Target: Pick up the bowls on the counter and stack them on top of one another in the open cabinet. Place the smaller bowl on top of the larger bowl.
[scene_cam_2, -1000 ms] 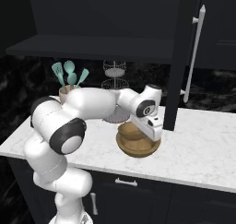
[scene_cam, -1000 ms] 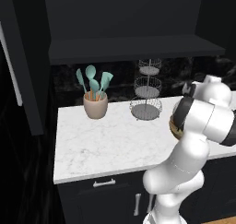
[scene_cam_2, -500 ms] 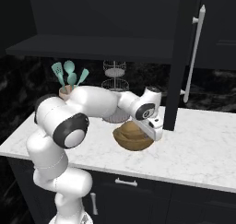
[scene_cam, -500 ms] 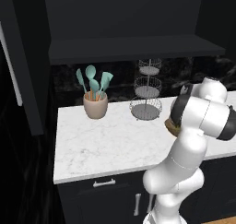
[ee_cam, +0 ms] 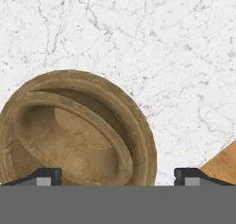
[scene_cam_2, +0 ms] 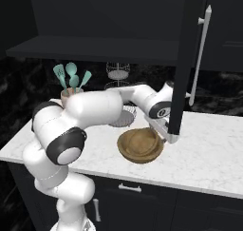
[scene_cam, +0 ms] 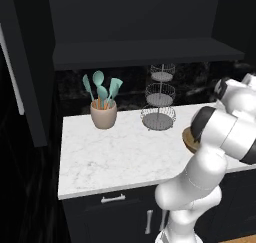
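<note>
A smaller tan wooden bowl (scene_cam_2: pixel 140 147) rests tilted inside a larger one on the white marble counter (scene_cam_2: pixel 213 149), its hollow facing the right base camera. My gripper (scene_cam_2: pixel 166 132) is at its upper right rim. In the hand view the bowls lie at the left and the gripper (ee_cam: pixel 117 176) is open; the fingertips (ee_cam: pixel 44 176) are wide apart and straddle the rim. A golden-tan edge (ee_cam: pixel 226 165) by the right fingertip is the wooden floor. A sliver of bowl (scene_cam: pixel 188 137) peeks from behind my arm. The open cabinet's shelf (scene_cam_2: pixel 90 49) is above.
The dark cabinet door (scene_cam_2: pixel 182 59) hangs open right in front of the hand. A beige cup with teal spoons (scene_cam: pixel 103 114) and a three-tier wire basket stand (scene_cam: pixel 160 99) stand at the counter's back. Bare marble (scene_cam: pixel 115 152) lies left of the arm.
The smaller bowl was in the gripper a second ago and now rests tilted in the larger bowl. The hand has moved right, away from the bowls.
</note>
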